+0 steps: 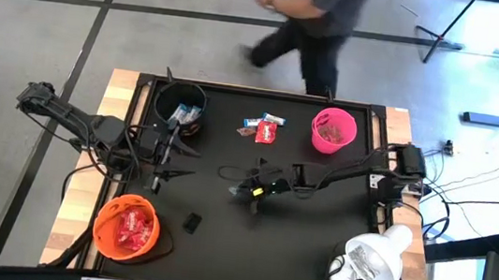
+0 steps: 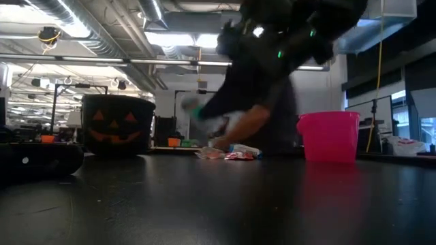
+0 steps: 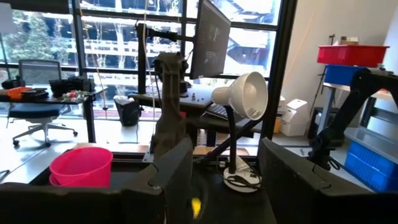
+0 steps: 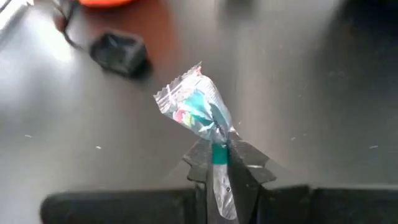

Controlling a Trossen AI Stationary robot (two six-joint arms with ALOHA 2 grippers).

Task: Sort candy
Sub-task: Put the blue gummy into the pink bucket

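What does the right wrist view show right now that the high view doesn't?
Only the right wrist view shows the grip itself: the right gripper is shut on a blue-and-white candy, its wrapper sticking out past the fingertips. Only the high view shows the layout: the orange bowl of red candy, the black bowl, the pink bowl, the loose candy pile between the last two, the left gripper waiting by the black bowl, and a person beyond the table. Both show the small black object on the dark table.
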